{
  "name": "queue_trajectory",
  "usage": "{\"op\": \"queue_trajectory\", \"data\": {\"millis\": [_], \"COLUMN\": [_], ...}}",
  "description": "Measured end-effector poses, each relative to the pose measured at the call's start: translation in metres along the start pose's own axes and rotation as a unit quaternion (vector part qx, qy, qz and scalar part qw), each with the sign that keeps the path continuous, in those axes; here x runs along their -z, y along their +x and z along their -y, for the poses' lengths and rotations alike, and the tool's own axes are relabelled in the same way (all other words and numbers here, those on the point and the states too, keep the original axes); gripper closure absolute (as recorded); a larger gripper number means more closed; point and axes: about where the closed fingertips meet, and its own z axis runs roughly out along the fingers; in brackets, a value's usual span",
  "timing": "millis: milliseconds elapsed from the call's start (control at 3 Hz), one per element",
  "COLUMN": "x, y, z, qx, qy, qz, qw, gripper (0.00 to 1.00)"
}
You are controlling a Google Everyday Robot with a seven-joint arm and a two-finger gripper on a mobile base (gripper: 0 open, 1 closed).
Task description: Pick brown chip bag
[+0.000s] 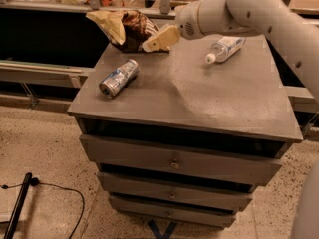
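Item: brown chip bag (127, 29), crumpled at the rear left corner of the counter (199, 98), gripper (154, 40) close against its right side, whether spread or closed cannot be told; risk: slick foil slipping from a shallow edge grasp, or the bag being nudged off the back edge.

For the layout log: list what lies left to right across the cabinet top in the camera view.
Drink can → gripper → clear bottle. The brown chip bag spans behind the can, so it is left unplaced; the gripper sits at its right edge.
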Motion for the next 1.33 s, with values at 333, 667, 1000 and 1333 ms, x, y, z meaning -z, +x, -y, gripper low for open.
{"op": "queue_trajectory", "data": {"millis": [333,667,1000,1333], "x": [-0.034,-0.064,-0.087,-0.109], "y": [0.005,0.011,0.022,0.03], "z": [0.01,0.021,0.031,0.035], "qx": [-0.01,-0.024,-0.042,-0.049], "qy": [0.017,0.032,0.032,0.017], "qz": [-0.016,-0.023,-0.019,-0.014], "qw": [0.9997,0.9989,0.9984,0.9986], "gripper": [0.0,0.0,0.0,0.0]}}
